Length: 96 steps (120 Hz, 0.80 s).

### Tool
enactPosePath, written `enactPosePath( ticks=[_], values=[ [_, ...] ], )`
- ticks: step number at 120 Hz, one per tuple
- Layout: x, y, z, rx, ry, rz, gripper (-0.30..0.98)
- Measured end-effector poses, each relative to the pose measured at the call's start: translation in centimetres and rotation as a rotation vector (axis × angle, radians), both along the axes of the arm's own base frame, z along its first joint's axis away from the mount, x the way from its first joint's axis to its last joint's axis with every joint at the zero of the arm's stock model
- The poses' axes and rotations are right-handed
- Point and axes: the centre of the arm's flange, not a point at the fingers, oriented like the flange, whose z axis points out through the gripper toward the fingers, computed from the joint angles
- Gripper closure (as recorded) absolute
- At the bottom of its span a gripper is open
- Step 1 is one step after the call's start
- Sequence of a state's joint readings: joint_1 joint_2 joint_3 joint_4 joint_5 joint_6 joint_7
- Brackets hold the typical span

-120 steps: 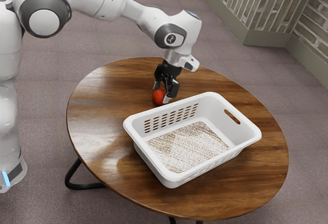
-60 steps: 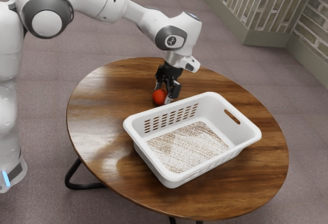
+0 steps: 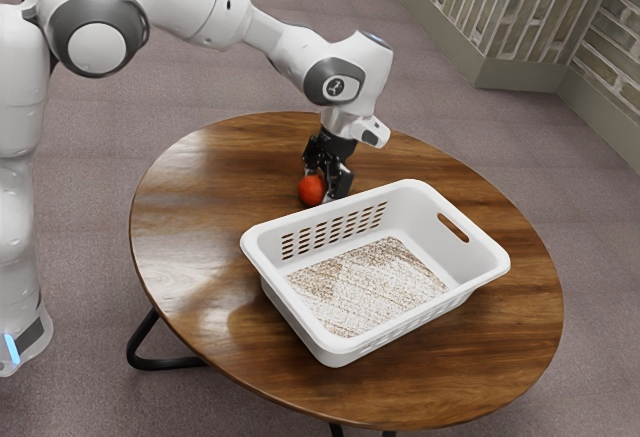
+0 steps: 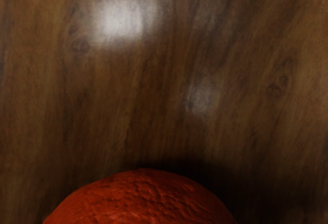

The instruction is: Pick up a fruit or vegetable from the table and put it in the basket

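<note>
Orange (image 3: 311, 191) is on the table (image 3: 195, 217), outside the basket (image 3: 332, 347), just beside its long slotted side. Gripper (image 3: 320, 185) is down at the orange. Can't tell from either view whether the hand is clenched on it or released.

Exterior view gives the layout: arm (image 3: 180, 2) comes in from the exterior view's left, hand low over the wood, basket next to it toward the camera. Wrist view adds surface detail: pebbled red-orange skin on the orange, dark shadow on the wood beside it, two soft glare patches on the grain. At exterior range the skin reads as a plain red-orange ball; the basket is in the exterior view only as far as I can place it.

In the way: the basket's slotted long wall and raised rim, between the orange and the basket's inside. Basket is upright, white, open-topped, handle cutout (image 3: 453, 228) in the end at the exterior view's right. Its bottom shows a speckled brown and white pattern, nothing piled on it.

Around: round wooden tabletop, dark bent leg (image 3: 165, 364) under it, greyish carpet (image 3: 90, 227), brick wall (image 3: 540, 17) behind.
</note>
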<state>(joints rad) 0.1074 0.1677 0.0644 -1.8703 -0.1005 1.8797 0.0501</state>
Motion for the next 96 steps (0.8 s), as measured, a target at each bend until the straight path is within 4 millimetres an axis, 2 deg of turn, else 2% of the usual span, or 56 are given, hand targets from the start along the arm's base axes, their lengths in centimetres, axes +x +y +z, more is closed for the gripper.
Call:
enactPosePath(
  ticks=[20, 57, 73, 96],
  values=[
    [0.0, 0.0, 0.1, 0.0, -0.003, 0.0, 0.26],
    [0.0, 0.0, 0.7, 0.008, -0.013, 0.0, 0.33],
    [-0.3, 0.1, 4.0, 0.019, -0.065, 0.001, 0.34],
    [-0.2, 0.9, 11.2, 0.07, -0.162, -0.004, 0.33]
  ],
)
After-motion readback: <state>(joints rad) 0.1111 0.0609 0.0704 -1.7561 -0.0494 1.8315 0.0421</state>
